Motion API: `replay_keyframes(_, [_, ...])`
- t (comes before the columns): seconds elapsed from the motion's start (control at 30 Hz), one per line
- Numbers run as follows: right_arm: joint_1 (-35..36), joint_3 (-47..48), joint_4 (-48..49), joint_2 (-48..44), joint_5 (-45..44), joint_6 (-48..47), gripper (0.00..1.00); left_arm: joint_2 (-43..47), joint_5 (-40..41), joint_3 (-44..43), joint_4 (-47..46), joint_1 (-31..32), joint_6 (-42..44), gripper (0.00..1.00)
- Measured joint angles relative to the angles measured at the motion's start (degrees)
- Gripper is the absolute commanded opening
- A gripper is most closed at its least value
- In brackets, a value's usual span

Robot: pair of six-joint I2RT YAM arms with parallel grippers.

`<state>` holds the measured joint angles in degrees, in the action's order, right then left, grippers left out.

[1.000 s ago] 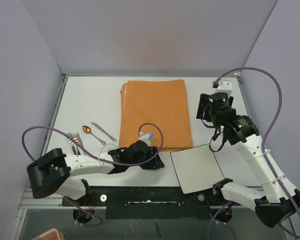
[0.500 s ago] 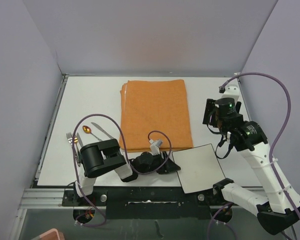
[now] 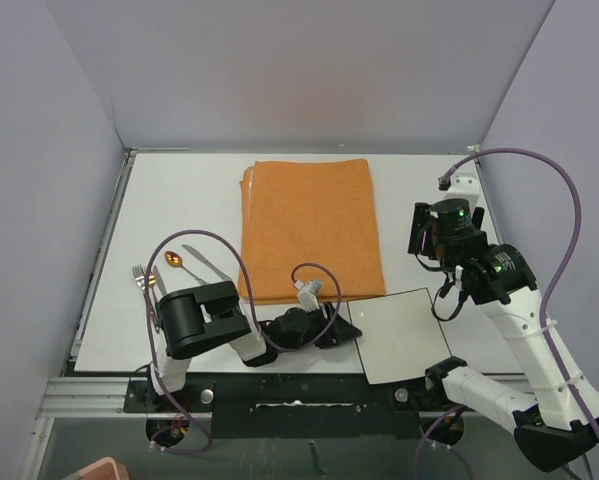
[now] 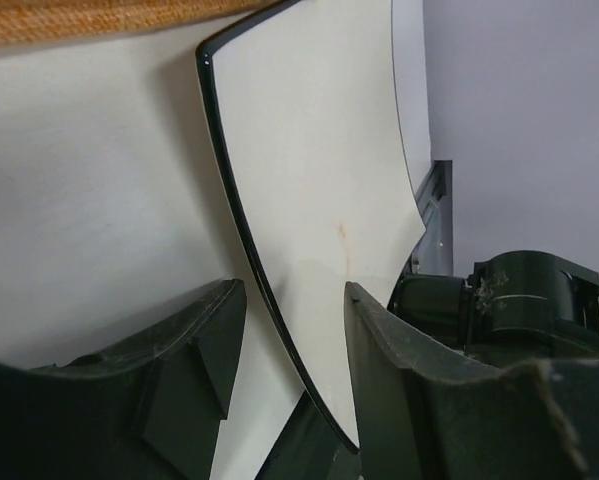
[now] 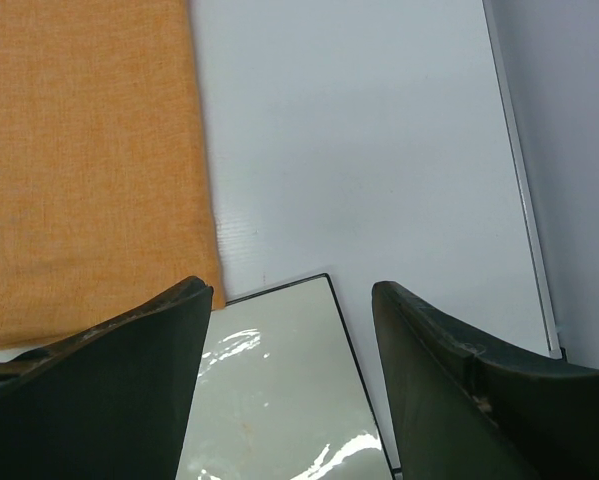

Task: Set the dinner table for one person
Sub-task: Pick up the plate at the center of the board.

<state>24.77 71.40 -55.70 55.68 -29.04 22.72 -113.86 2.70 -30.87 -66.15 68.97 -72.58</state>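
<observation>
The dinner table (image 3: pixel 179 200) is a large white tabletop. A folded orange mat (image 3: pixel 309 230) lies at its middle. A square white plate (image 3: pixel 404 335) with a black rim lies at the near right. My left gripper (image 3: pixel 347 334) lies low on the table at the plate's left edge. In the left wrist view the left gripper (image 4: pixel 294 330) is open, and the rim of the plate (image 4: pixel 319 170) runs between the jaws. My right gripper (image 3: pixel 419 235) hangs open and empty above the table, beyond the far edge of the plate (image 5: pixel 279 390).
A fork (image 3: pixel 144 285), a spoon (image 3: pixel 174 260) and a knife (image 3: pixel 207 263) lie at the left of the mat. Grey walls stand close on three sides. The mat's near right corner (image 5: pixel 79 150) almost touches the plate. The right arm's base sits just past the plate's near edge.
My left gripper has slid right along the table's near edge up to the plate, and the plate has shifted a little right. My right arm has drifted slightly right.
</observation>
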Motion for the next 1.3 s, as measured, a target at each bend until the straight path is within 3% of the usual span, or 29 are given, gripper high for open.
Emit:
replay_keyframes(0.4, [0.0, 0.0, -1.1, 0.0, 0.1, 0.0, 0.66, 5.4, 9.6, -3.6, 14.8, 0.1, 0.3, 0.44])
replay_keyframes(0.77, [0.0, 0.0, -1.4, 0.0, 0.2, -1.3, 0.66, -1.6, 10.4, -9.2, 10.3, -1.7, -0.7, 0.42])
replay_keyframes(0.9, [0.0, 0.0, -1.4, 0.0, 0.3, -1.6, 0.65, -5.3, 10.8, -11.0, 6.0, -1.7, -1.4, 0.3])
replay_keyframes(1.03, [0.0, 0.0, -1.4, -0.1, 0.4, -2.1, 0.65, -9.0, 11.1, -11.1, 0.7, -1.7, -2.8, 0.02])
replay_keyframes(1.3, [0.0, -1.0, -1.4, -1.0, 0.9, -2.4, 0.65, -12.1, 10.5, -10.6, -6.1, -1.9, -4.7, 0.0])
